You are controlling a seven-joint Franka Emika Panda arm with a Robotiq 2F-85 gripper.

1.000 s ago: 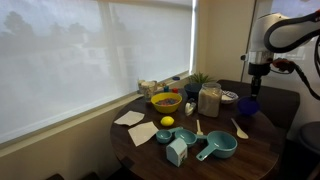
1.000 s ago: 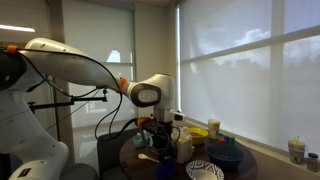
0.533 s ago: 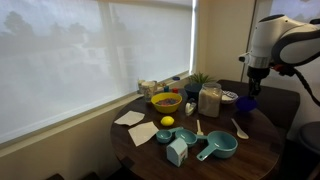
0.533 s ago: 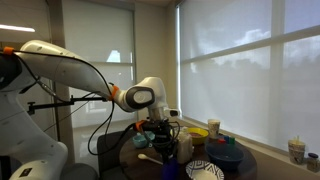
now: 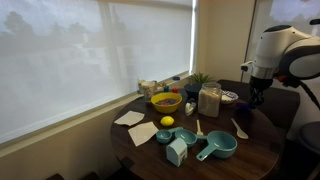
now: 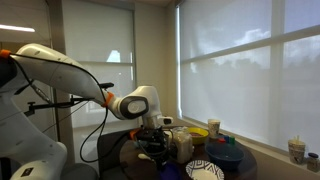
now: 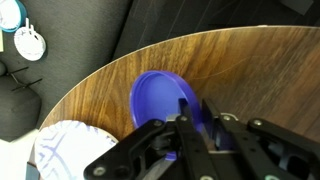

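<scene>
- The pincer hangs low over the rim of the round wooden desk, right at a small blue bowl.
- In the wrist view one finger stands inside the bowl and the other is at its right-hand wall, so the two straddle the rim. Whether they are clenched on it or only set around it cannot be told.
- The blue bowl is tilted just above the desk, near its edge, just beside a white plate with a blue pattern, which lies toward the lower left of the wrist view.
- In an exterior view the pincer is down at the far side of the desk, to the right of a tall jar and a potted plant.
- Nearer the middle of the desk lie a yellow bowl, a lemon, a teal measuring cup and a wooden spoon, all well apart from the pincer.
- In an exterior view the arm bends down to the desk, with the patterned plate in front of it.
</scene>
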